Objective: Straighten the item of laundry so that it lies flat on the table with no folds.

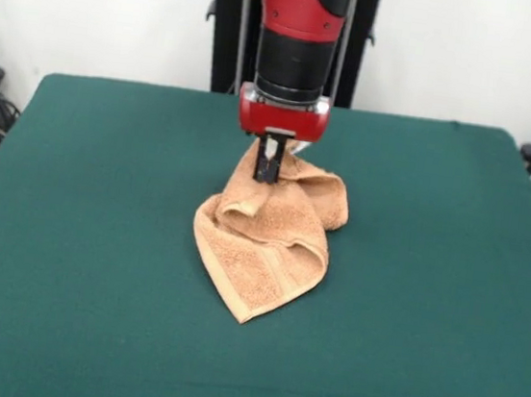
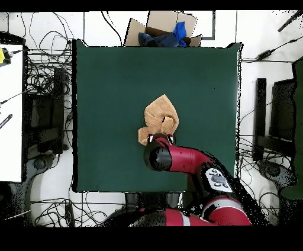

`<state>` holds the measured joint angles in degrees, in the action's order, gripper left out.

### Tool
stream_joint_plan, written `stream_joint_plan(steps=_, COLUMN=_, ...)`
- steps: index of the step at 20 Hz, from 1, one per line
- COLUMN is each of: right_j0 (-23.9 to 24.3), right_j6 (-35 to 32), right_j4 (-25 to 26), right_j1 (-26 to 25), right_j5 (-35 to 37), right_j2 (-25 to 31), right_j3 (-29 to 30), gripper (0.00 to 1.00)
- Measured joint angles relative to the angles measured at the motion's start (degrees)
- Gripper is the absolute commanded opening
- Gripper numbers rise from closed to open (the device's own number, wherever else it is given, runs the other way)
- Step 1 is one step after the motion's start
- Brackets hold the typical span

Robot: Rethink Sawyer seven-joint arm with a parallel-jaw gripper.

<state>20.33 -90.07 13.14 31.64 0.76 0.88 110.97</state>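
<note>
The tan terry towel (image 1: 265,242) lies crumpled and folded over itself near the middle of the dark green table (image 1: 77,234), with one corner pointing toward the camera. My gripper (image 1: 269,172) comes down from above and is shut on the towel's far edge, holding that part lifted a little off the table. In the overhead view the towel (image 2: 161,115) lies just above my red arm's wrist (image 2: 158,155), which hides the gripper and the pinched edge. The white tag shows at the pinched edge in the front view.
A cardboard box with blue cloth (image 2: 161,32) stands off the table's far edge in the overhead view. Cables and equipment (image 2: 41,112) lie on the floor around the table. The black pedestal (image 1: 227,39) stands behind the table.
</note>
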Motion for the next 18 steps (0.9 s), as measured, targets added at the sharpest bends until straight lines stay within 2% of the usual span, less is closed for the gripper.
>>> stream_joint_plan(steps=9, right_j0=-3.1, right_j6=0.0, right_j4=0.0, right_j1=-0.1, right_j5=0.0, right_j2=-0.6, right_j3=-0.5, gripper=0.0)
stream_joint_plan(steps=18, right_j0=-3.5, right_j6=0.0, right_j4=0.0, right_j1=-0.2, right_j5=0.0, right_j2=-1.1, right_j3=-0.7, gripper=0.0)
